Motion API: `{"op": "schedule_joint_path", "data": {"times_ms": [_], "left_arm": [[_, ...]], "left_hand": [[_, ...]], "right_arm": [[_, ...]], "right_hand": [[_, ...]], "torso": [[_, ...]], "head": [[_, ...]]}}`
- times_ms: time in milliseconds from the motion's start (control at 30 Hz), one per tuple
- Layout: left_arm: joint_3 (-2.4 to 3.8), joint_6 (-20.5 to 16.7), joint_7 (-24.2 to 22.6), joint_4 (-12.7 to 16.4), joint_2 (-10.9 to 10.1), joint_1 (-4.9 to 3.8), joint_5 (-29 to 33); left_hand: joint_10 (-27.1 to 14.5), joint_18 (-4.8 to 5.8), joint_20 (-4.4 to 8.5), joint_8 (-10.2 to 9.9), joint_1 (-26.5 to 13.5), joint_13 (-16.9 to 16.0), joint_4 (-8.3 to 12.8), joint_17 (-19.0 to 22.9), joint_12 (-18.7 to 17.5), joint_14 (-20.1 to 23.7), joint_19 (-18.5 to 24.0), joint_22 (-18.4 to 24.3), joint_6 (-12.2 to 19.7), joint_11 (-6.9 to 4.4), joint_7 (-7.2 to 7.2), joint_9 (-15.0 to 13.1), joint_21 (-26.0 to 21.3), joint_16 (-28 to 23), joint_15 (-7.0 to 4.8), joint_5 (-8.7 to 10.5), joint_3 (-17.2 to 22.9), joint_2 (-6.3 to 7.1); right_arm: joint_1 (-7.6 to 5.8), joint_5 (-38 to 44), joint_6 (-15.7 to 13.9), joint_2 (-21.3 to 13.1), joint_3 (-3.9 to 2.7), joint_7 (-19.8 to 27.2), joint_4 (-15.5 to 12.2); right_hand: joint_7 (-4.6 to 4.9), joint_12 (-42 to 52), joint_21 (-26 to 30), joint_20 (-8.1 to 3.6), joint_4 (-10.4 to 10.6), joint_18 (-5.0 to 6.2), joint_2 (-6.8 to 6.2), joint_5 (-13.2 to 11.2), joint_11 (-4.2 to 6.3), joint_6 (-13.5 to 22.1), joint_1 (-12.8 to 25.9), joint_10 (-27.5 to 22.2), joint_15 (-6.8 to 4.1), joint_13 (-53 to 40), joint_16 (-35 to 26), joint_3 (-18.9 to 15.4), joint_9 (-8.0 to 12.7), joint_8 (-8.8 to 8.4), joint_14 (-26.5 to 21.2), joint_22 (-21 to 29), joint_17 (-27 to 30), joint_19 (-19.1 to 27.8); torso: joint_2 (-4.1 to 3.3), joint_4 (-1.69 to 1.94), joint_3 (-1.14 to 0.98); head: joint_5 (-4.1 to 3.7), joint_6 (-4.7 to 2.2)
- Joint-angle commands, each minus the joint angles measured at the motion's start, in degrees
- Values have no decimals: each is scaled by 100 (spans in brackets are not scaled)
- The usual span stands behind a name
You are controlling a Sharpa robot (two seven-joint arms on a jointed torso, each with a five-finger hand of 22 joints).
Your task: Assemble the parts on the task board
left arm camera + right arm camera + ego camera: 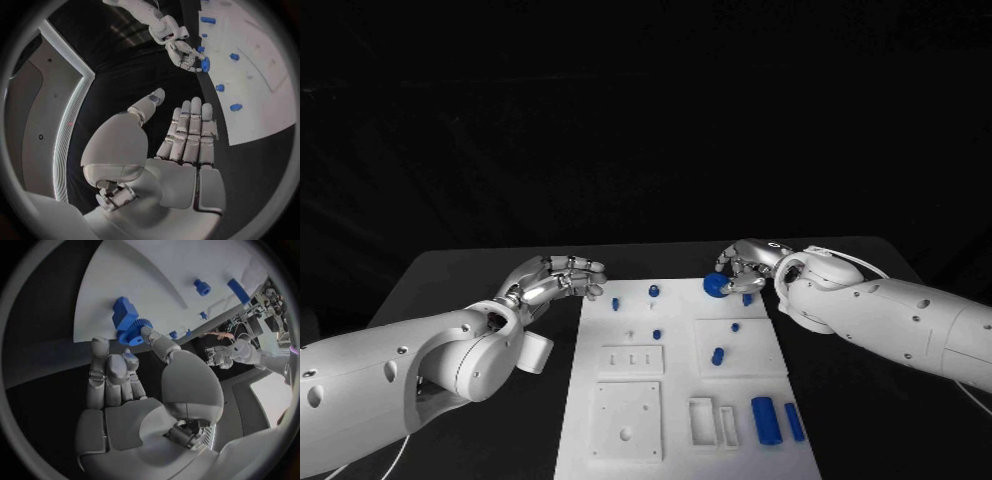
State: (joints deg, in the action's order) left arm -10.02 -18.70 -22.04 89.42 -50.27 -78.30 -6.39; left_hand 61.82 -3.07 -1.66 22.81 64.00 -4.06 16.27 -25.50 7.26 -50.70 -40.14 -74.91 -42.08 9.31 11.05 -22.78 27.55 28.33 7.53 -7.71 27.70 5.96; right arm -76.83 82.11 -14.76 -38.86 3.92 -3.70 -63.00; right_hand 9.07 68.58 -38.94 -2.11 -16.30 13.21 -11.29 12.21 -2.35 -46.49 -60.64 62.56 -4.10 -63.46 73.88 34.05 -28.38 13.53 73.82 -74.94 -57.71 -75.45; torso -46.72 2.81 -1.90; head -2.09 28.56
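The white task board (682,400) lies in the middle of the black table. My right hand (750,262) is over the board's far right corner and reaches around a blue gear (715,287), thumb and fingers not yet closed on it. The right wrist view shows the gear (130,334) with a blue block-shaped part behind it. My left hand (560,278) hovers beside the board's far left corner and holds nothing; its fingers (190,130) lie straight with the thumb apart. The left wrist view also shows the right hand (181,50) at the gear (204,64).
Small blue pegs (651,291) (717,355) stand on the board's far half. A thick blue cylinder (764,420) and a thinner one (793,422) lie at its near right. White blocks with recesses (627,420) occupy the near left. Black table surrounds the board.
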Motion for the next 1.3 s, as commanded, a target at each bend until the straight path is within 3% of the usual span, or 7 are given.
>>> {"op": "schedule_joint_path", "data": {"times_ms": [33,500,700,967,1033,1200,1300], "left_arm": [[3,122,-41,0,18,-5,-19],[3,131,-46,-17,24,-5,-20],[3,132,-38,-9,20,-5,-23],[3,126,-38,-8,14,-5,-29],[3,127,-37,-9,16,-5,-31],[3,123,-36,-13,13,-5,-31],[3,123,-37,-9,11,-5,-31]], "left_hand": [[-22,-87,-12,9,-26,-6,-8,6,-38,44,26,-51,35,-4,38,9,-23,-36,11,-33,26,-33],[-25,-90,-16,10,-33,-6,-8,7,-42,46,30,-53,38,-3,39,10,-24,-43,14,-43,26,-34],[-27,-91,-17,10,-33,-5,-7,7,-44,46,31,-53,39,-2,40,11,-25,-44,14,-45,26,-32],[-31,-93,-19,9,-33,-4,-3,8,-48,48,35,-54,44,0,41,12,-26,-49,16,-48,26,-28],[-33,-94,-20,8,-31,-4,-1,8,-49,48,36,-54,46,0,41,12,-26,-51,17,-49,27,-27],[-34,-96,-20,9,-28,-4,2,9,-50,49,37,-55,48,0,41,13,-27,-53,17,-50,29,-26],[-34,-97,-21,9,-27,-4,2,9,-51,49,38,-55,48,1,41,13,-27,-54,17,-51,29,-26]], "right_arm": [[15,-58,154,11,-2,52,-7],[50,-32,366,84,-2,73,52],[67,-1,494,100,-2,44,58],[76,223,654,109,0,-32,67],[90,500,685,106,1,-85,37],[117,964,656,108,4,-165,24],[122,1044,615,107,6,-169,19]], "right_hand": [[8,41,-38,-66,16,179,65,-28,-25,-114,11,-1,37,-9,22,-12,6,26,1,-144,-16,-28],[-64,78,-148,-72,22,179,180,-75,45,-346,55,-1,-29,-4,12,52,1,124,5,-140,-77,19],[-71,83,-172,-72,21,179,171,-68,52,-354,97,1,-37,-2,10,37,10,121,7,-141,-90,28],[-69,97,-242,-83,3,179,146,105,50,-340,210,-2,-36,4,3,-71,41,97,13,-137,-128,56],[-73,106,-271,-91,-6,179,167,260,54,-356,199,-1,-40,6,1,-79,51,99,17,-135,-147,66],[-139,133,-336,-114,-5,179,223,329,116,-538,24,47,-98,14,33,112,37,183,62,-132,-235,63],[-172,138,-372,-105,37,179,235,233,148,-657,-52,86,-127,27,27,367,35,228,75,-128,-265,73]], "torso": [[-3,-1,1],[-2,3,-7],[-6,-3,-11],[-3,-3,-11],[-4,-1,-9],[-3,-2,-12],[-4,-4,-9]], "head": [[13,6],[14,25],[22,31],[18,46],[19,47],[15,49],[14,49]]}}
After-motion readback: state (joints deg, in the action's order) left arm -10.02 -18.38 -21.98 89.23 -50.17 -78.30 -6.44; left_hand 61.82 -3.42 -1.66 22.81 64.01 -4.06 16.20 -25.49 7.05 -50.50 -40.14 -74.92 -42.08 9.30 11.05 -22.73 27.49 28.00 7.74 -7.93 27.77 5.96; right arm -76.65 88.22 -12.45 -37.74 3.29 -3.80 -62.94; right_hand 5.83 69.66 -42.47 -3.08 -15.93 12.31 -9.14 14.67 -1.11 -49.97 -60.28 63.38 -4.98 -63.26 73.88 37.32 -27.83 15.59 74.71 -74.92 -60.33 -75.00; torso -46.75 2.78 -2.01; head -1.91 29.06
